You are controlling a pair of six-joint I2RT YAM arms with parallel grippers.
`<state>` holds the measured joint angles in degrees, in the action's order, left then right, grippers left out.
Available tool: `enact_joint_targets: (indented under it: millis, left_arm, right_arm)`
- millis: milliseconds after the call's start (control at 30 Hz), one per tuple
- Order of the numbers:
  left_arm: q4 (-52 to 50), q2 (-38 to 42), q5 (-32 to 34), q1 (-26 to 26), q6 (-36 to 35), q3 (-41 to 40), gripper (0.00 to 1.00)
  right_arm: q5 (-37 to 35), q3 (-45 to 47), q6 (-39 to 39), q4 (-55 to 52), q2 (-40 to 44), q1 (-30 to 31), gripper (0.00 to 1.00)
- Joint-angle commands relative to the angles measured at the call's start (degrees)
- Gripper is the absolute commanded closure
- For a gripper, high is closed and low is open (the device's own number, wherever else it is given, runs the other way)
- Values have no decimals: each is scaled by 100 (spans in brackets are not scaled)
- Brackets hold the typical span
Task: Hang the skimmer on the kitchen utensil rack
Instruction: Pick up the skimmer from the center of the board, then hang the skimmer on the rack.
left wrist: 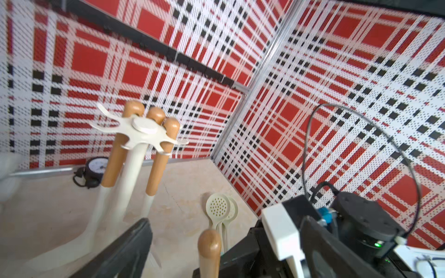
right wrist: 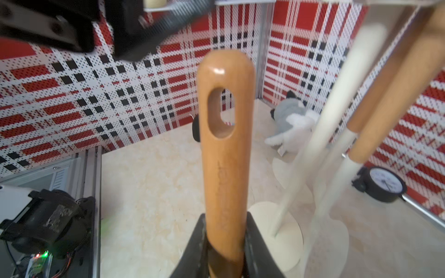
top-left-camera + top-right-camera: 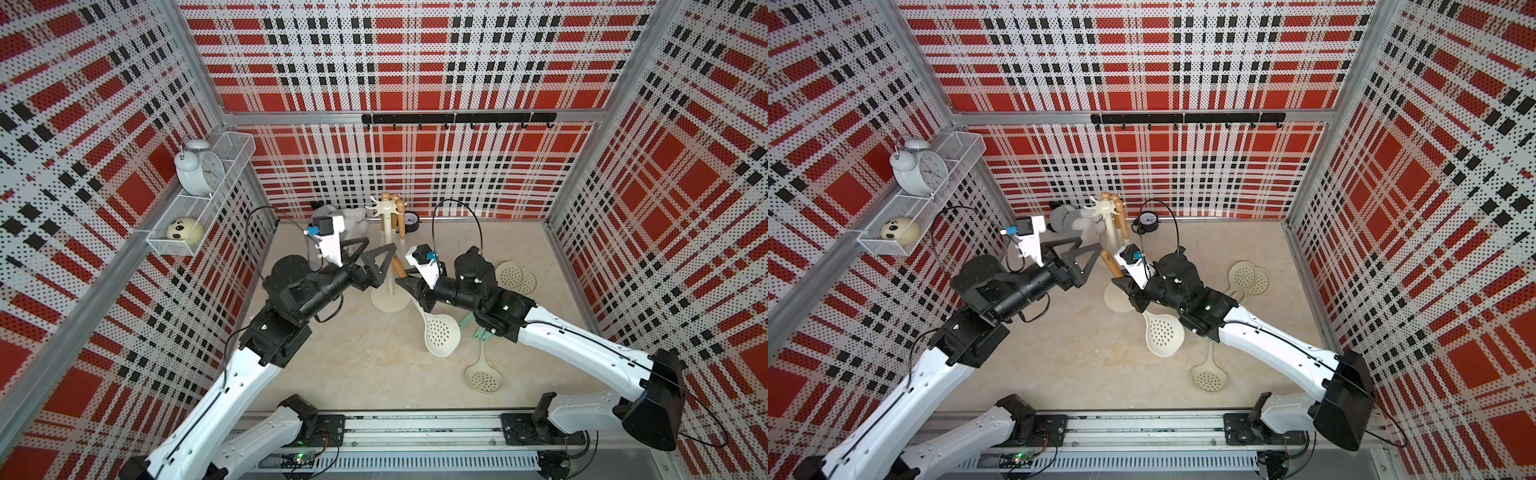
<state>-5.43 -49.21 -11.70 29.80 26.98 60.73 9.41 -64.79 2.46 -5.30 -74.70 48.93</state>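
The right gripper (image 2: 225, 225) is clamped on the wooden handle of the skimmer (image 2: 225, 149). The hanging hole in the handle is free and sits on no prong. The skimmer is held tilted just beside the kitchen utensil rack (image 3: 388, 237), with the handle tip near the pole, below the crown. Its perforated head is low by the disc base, on the right arm's side. The left gripper (image 3: 380, 243) stands wide open and empty, near the pole on the opposite side. Three wooden-handled utensils (image 1: 161, 154) hang from the rack's crown. Behind the rack lie a plush toy (image 2: 292, 120) and a dial gauge (image 2: 382, 185).
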Motion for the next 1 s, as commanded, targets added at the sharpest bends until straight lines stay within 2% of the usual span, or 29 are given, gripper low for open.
enact_joint_targets:
  millis: [0,133,267,433,567,700,833,967]
  left_arm:
    - [495,389,130,-308,-75,-271,1]
    - [882,548,-286,-818,282,-788,2]
    - [1502,571,-852,-1254,684,-1318,5]
    - [1857,405,-1034,-1372,735,-1674,6]
    - [1985,280,-820,-1208,473,-1862,6]
    - [1883,110,-333,-767,115,-1868,6]
    - [1828,-102,32,-343,-65,-1830,7]
    - [1840,-222,137,-194,-105,-1828,7]
  right_arm:
    - [-291,-407,313,-903,392,-284,100]
    - [-273,-1150,420,-1942,294,-596,100]
    - [-271,-2071,366,-2879,-116,-612,100]
    - [-190,-3226,257,-3799,-732,-701,100]
    - [189,-4154,204,-4420,-1316,-806,100]
    - [333,-4900,203,-4916,-1830,-823,100]
    - [263,-5150,233,-5009,-2005,-823,100]
    - [241,-5210,249,-4976,-2039,-828,100]
